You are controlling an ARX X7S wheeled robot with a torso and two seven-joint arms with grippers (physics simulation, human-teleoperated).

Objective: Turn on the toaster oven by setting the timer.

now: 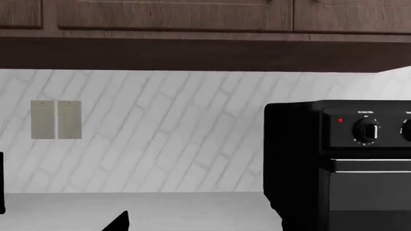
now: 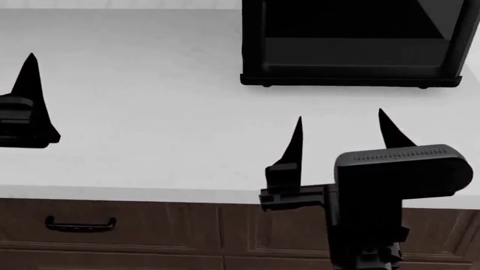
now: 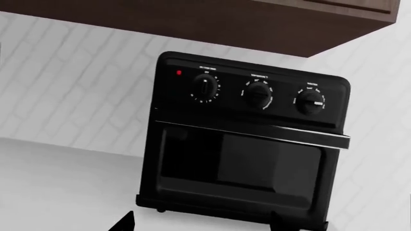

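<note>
Dials on the oven untouched; right gripper stands short, jaws wide, empty. Left gripper unclear.

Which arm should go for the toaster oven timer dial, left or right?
Right. The right gripper sits open directly before the toaster oven; the left gripper is far off to its side.

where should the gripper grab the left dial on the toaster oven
Grip the left dial by its raised bar, one finger on each side, coming straight at the front of the toaster oven. The dial faces forward on the panel above the door, and its bar stands roughly upright. The right gripper, open and in front of the oven, looks best placed.
</note>
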